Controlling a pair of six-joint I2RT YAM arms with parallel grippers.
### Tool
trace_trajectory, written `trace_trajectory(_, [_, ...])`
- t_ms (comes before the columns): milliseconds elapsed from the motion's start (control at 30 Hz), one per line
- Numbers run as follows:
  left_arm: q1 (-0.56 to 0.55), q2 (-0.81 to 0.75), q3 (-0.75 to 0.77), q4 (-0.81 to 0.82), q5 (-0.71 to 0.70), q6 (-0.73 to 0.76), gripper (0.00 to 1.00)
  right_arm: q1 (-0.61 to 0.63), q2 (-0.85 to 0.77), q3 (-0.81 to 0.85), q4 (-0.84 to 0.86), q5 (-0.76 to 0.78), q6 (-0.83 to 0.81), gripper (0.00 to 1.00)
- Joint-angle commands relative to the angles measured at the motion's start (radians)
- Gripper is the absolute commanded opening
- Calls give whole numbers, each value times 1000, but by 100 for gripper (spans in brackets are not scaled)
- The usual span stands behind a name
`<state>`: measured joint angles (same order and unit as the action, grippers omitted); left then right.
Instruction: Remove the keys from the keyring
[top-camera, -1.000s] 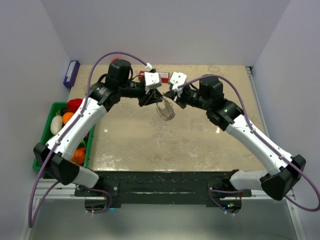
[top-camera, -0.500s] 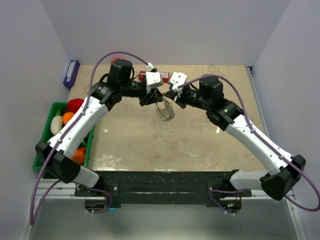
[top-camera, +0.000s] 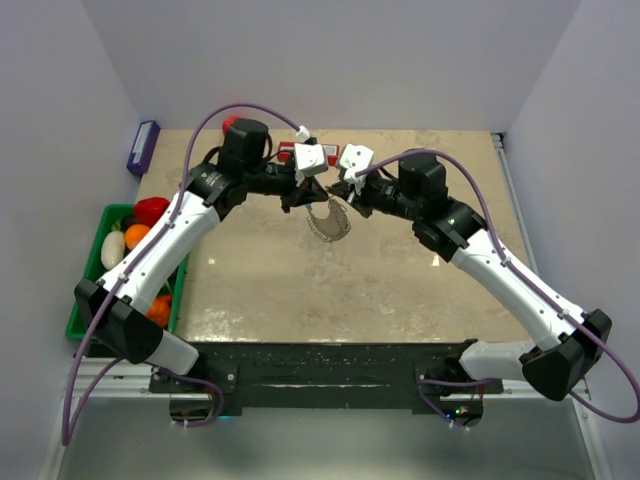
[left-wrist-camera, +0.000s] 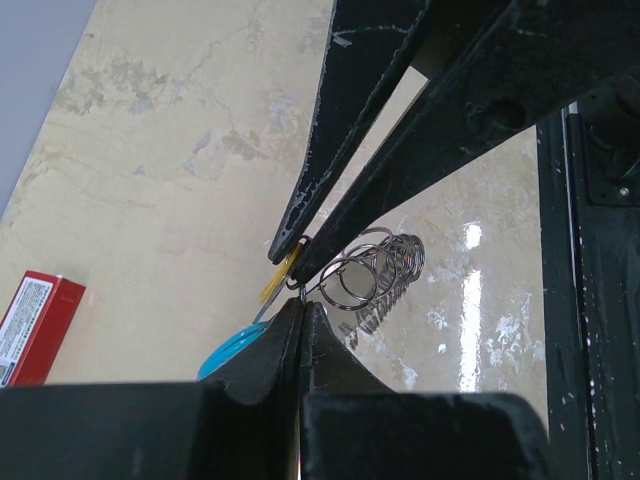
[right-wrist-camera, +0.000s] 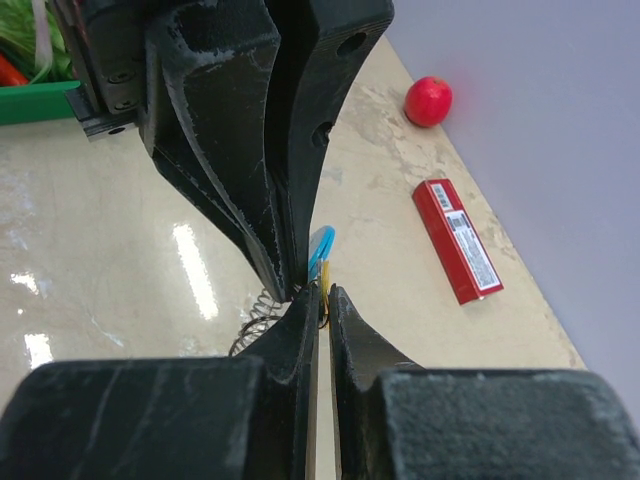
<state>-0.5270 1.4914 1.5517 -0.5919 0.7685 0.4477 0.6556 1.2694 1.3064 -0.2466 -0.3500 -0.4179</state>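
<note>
Over the far middle of the tabletop (top-camera: 300, 290), toward 12 o'clock in the overhead view, the two end effectors meet tip to tip with the keyring (top-camera: 328, 224) hanging between them. Its silvery coils droop toward 6 o'clock.

The left end effector (top-camera: 308, 200) has its fingers pressed together, pinching the keyring by the thin metal ring beside the key. The right end effector (top-camera: 341, 193) is nearly closed, nipping the small brass-yellow key (left-wrist-camera: 279, 277). The key sits at the top of the loop, just at that end effector's fingertips. The two sets of fingers crowd each other so tightly that they hide most of the joint between key and ring.

A red box (right-wrist-camera: 457, 240) lies behind them at 12 o'clock, partly covered by the left wrist. A red ball (right-wrist-camera: 428, 101) rests at 11 o'clock by the far edge. A green bin (top-camera: 107, 210) of fruit and vegetables stands off the tabletop at 9 o'clock, and a purple box (top-camera: 143, 147) lies at 10 o'clock.
</note>
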Motion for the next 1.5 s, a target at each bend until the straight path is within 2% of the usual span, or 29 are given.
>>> trace_trajectory(0, [-8,-6,15,29,0,-17,0,4,-15,19,67,23,1,0])
trace_trajectory(33, [-7,-10,13,30,-3,-14,0,4,-16,19,64,26,-5,0])
trace_trajectory(67, [-7,-14,13,29,-12,-9,0,4,-18,21,52,29,-12,9])
trace_trajectory(167, [-8,-34,2,30,-18,-1,0,4,-33,17,40,85,-28,44])
trace_trajectory(233, [-8,-45,-4,29,-17,5,0,1,-51,17,40,97,-33,52])
trace_trajectory(267, [-8,-48,-2,26,-20,6,0,1,-57,17,40,98,-32,61])
trace_trajectory(367, [-8,-56,-2,24,-20,9,0,-7,-73,30,38,101,-24,68])
trace_trajectory(500, [-7,-71,-4,21,-26,11,0,-14,-82,45,27,91,-21,66])
trace_trajectory(633, [-8,-83,-15,24,-15,17,0,-20,-76,71,-3,30,-22,51])
trace_trajectory(867, [-7,-123,-38,23,55,42,0,-22,-56,77,-88,-144,-55,38])
trace_trajectory(1000, [-7,-134,-47,24,90,48,0,-22,-51,67,-108,-239,-73,37])
trace_trajectory(1267, [-7,-141,-47,12,152,62,0,-24,-27,57,-115,-279,-85,33])
trace_trajectory(1467, [-5,-146,-45,10,173,68,0,-48,-41,28,-95,-337,-87,25])
